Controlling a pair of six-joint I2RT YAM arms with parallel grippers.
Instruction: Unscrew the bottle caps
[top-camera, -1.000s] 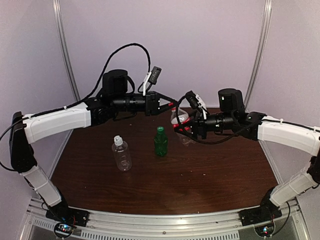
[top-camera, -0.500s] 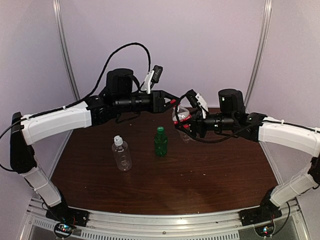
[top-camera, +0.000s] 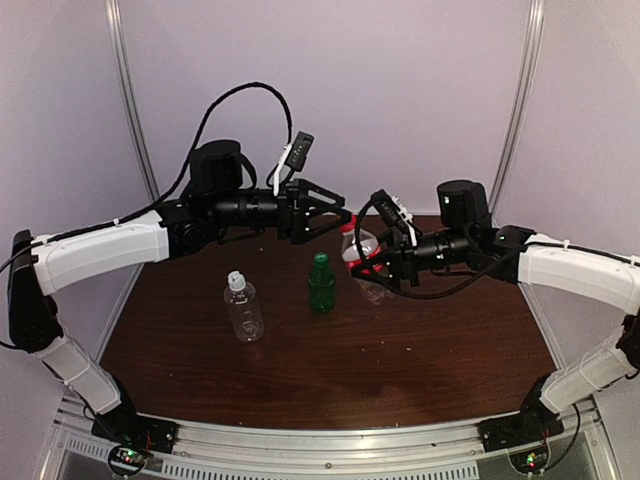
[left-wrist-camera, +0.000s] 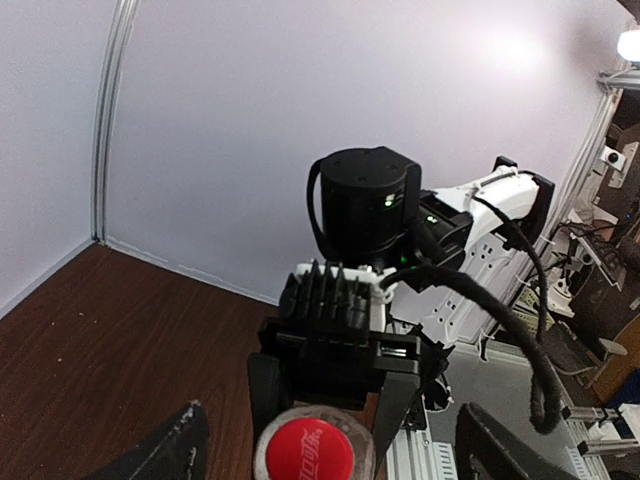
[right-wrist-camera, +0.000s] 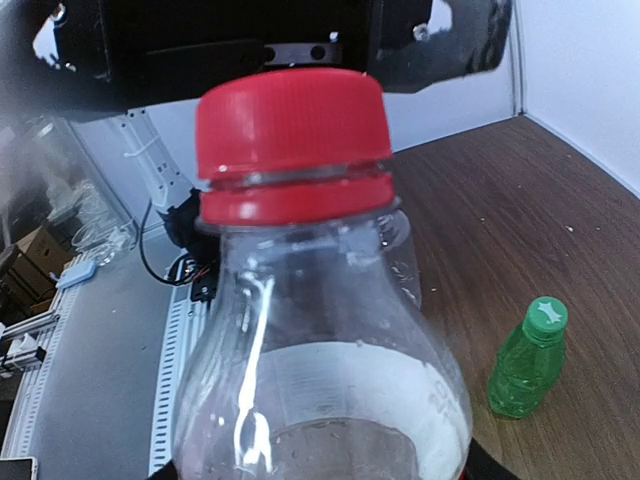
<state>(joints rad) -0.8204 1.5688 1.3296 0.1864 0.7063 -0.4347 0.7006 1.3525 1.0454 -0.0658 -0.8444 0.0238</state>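
My right gripper (top-camera: 374, 262) is shut on the body of the clear bottle with a red label (top-camera: 361, 254), holding it above the table. Its red cap (left-wrist-camera: 312, 452) sits on the neck, and the same red cap (right-wrist-camera: 291, 140) fills the right wrist view. My left gripper (top-camera: 344, 213) is open. Its fingers (left-wrist-camera: 150, 452) stand wide on either side of the red cap without touching it. A green bottle (top-camera: 321, 287) with a green cap (top-camera: 320, 259) and a wider clear bottle (top-camera: 244, 314) with a white cap (top-camera: 235, 281) stand upright on the table.
The brown table (top-camera: 420, 350) has pale walls at the back and both sides. The green bottle (right-wrist-camera: 526, 362) stands just to the left of the held bottle. A metal rail (top-camera: 330, 440) runs along the near edge by the arm bases.
My left gripper has let go of the red cap, opened wide, and drawn back a little to the left. The right gripper still holds the bottle in nearly the same place.
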